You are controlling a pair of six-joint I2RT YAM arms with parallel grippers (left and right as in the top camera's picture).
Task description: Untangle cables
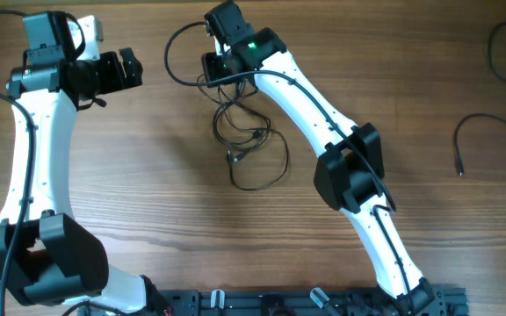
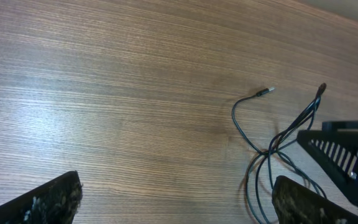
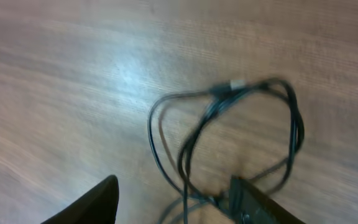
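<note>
Where the table (image 1: 148, 175) is seen from overhead, the cables (image 1: 249, 145) lie as a loose tangle in its middle, towards the far side. Loops are spread from the far left of the tangle down to a wide curl at its near right. The far end of the tangle is reached by the right gripper (image 1: 216, 68), which is held directly above it.

In the right wrist view, which is blurred, the cables (image 3: 218, 94) are seen as a drooping loop on the wood. Several strands are led down between the fingers. The right gripper (image 3: 174, 183) is held with its fingers partly spread, and bare table is seen between them. The strands pass close by the right-hand finger (image 3: 253, 205), but whether it is touched cannot be told. Nothing is pinched between the two.

The left gripper (image 1: 130, 68) is held left of the tangle and apart from it, pointing right. In its wrist view the left gripper (image 2: 176, 199) is seen with fingers spread wide and nothing between them. The cables (image 2: 269, 151) lie ahead at the right, with one plug tip (image 2: 267, 91) resting on the wood.

Well to the right of the tangle, a short cable (image 1: 458, 149) lies alone. A curved cable (image 1: 491, 54) is seen farther off, at the right edge.
</note>
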